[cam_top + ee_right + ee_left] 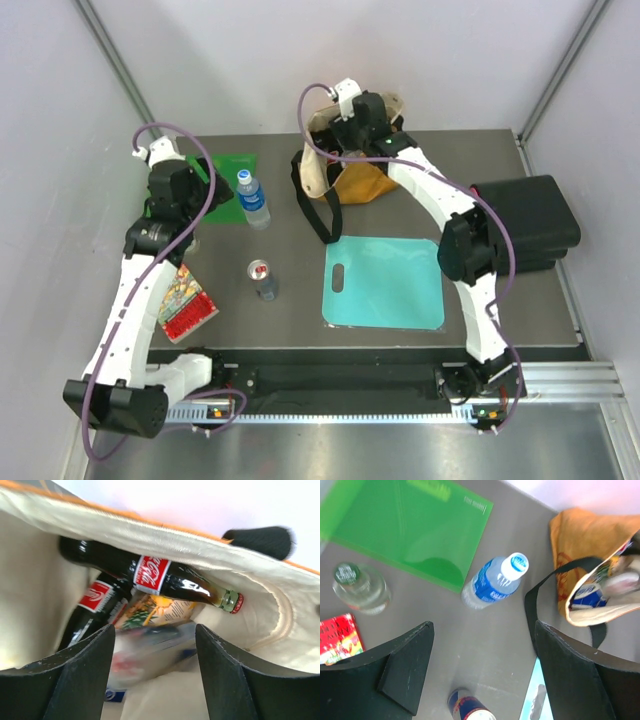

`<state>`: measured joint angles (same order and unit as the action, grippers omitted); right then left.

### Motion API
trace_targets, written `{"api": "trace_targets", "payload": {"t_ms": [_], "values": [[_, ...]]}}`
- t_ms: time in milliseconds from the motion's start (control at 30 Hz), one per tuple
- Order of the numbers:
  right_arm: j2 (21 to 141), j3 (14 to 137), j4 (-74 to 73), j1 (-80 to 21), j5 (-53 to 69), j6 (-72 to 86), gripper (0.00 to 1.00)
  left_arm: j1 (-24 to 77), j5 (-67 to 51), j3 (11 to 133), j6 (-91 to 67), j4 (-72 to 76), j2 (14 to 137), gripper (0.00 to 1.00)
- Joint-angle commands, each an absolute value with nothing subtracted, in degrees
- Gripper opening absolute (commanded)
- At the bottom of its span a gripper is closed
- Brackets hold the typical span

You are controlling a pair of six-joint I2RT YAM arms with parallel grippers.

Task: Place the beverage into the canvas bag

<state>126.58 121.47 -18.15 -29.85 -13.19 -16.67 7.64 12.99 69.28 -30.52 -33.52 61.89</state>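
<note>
While the right gripper (154,630) hangs in the mouth of the canvas bag (360,185), its fingers stand wide apart with nothing between them; beneath it, against the cream lining, lie a dark cola bottle (170,580), a second cola bottle (95,605), a printed packet (150,612) and something too blurred to name; the bag stands at the far side of the table, its black handles trailing forward. The left gripper (484,630) is also spread wide and empty, above the table, well apart from the bag; just ahead of it is the water bottle (492,582), beside the green mat (410,525), and the can (470,710) stands upright nearer the arms' bases. Either drink is probably the one to carry next; the water bottle looks full, so fairly heavy, with thin plastic that gives under a squeeze and a slick label; a hold across the labelled middle, below the shoulder, seems safest. The can is likely stiffer but smooth and easily dented; it wants a moderate grip across its waist. The bag is soft and may sag, and the bottles inside look breakable, so lowering seems wiser than dropping.
</note>
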Motion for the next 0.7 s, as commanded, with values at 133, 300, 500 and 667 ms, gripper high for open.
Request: {"api": "trace_targets", "payload": {"t_ms": [133,300,500,667], "values": [[118.2,122.3,-23.2,-30.7,-8.1,-12.1,0.64,7.4,13.8,77.0,-23.3,-35.9,60.3,0.86],[108.9,114.2,-21.0,-33.0,-0.2,-7.6,0.63,7.4,8.3,80.6,-23.9,-38.1,61.9,0.86],[94.6,90.9,-1.4,-37.3,13.5,3.9,0.63,7.0,4.1,79.2,-24.7,-36.7,63.5,0.89],[91.7,84.0,2.5,-47.4,10.5,6.1,0.65,3.7,-3.7,85.9,-27.7,-37.6,68.0,0.89]]}}
